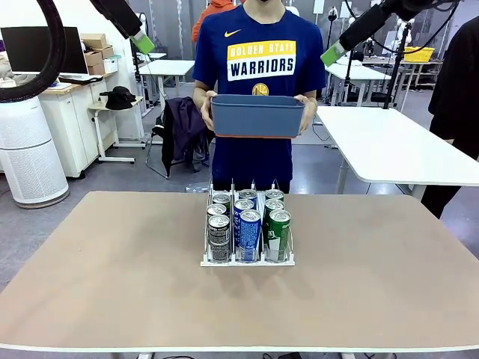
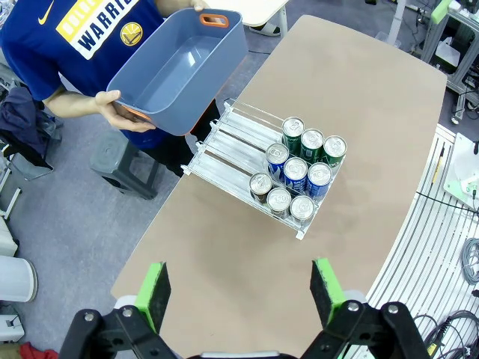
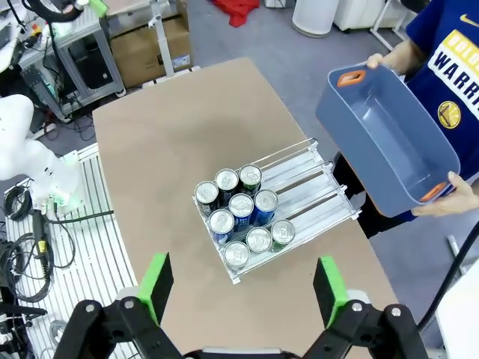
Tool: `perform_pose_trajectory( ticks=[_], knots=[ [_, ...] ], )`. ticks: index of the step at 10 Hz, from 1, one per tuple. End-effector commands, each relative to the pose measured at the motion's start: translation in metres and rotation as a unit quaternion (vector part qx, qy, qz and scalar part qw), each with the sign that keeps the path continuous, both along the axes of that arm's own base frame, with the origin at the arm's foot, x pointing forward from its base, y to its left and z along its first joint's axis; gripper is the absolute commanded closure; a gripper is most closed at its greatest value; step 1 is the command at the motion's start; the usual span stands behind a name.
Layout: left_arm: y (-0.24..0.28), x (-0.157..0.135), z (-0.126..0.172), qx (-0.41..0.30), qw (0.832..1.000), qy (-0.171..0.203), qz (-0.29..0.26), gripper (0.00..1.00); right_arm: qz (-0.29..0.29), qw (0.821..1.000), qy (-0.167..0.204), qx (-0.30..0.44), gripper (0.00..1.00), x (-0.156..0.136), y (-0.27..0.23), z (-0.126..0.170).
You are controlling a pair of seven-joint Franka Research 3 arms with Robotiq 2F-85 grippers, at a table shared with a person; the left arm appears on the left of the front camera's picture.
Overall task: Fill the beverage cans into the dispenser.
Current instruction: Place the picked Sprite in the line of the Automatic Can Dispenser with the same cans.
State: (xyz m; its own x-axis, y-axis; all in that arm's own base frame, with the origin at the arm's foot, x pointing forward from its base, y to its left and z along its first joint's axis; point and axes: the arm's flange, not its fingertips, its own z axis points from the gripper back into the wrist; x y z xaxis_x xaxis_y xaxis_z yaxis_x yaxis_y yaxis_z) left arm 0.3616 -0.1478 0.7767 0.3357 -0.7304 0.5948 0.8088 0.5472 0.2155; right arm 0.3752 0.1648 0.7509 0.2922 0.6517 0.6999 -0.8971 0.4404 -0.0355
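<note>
A: Nine beverage cans (image 1: pixel 248 224) stand in the dispenser (image 2: pixel 232 136), three to a lane, packed at the end nearer the robot. It sits on the table (image 1: pixel 112 277), far below both grippers and ahead of their fingertips.

B: And the tools?

A: The left gripper (image 2: pixel 243 290) hangs high with its jaws spread wide and nothing between the green pads. The right gripper (image 3: pixel 243 288) is the same: wide apart, empty.

B: The tub?

A: A person (image 1: pixel 260 52) holds the blue-grey tub (image 1: pixel 257 116) in both hands beyond the far end of the rack; from the wrist views its inside looks bare.

B: How would a can handle?

A: My guess: stiff metal if full, fairly heavy, smooth and slippery. Take it around the middle of the body, from above the lane, as the neighbours touch.

B: Anything unclear?

A: Whether the cans are full I cannot tell. The rear cans hide behind the front row in the front view, and the clear dividers are hard to trace.
</note>
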Motion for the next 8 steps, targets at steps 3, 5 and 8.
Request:
perform_pose_trajectory(
  ticks=[3,5,8],
  knots=[
    [0.0026,-0.0005,0.0,0.004,1.0,0.005,0.0,0.0,-0.009,1.0,0.008,-0.013,0.0,0.0015,0.0002,0.0123],
    [0.0026,-0.0005,0.0,0.004,1.0,0.005,0.0,0.0,-0.01,1.0,0.013,-0.015,0.0,0.0029,0.0028,0.0118],
    [0.0026,-0.0005,0.0,0.004,1.0,0.005,0.0,0.0,-0.033,0.999,0.007,-0.023,0.0,0.0053,0.005,0.0121]
  ],
)
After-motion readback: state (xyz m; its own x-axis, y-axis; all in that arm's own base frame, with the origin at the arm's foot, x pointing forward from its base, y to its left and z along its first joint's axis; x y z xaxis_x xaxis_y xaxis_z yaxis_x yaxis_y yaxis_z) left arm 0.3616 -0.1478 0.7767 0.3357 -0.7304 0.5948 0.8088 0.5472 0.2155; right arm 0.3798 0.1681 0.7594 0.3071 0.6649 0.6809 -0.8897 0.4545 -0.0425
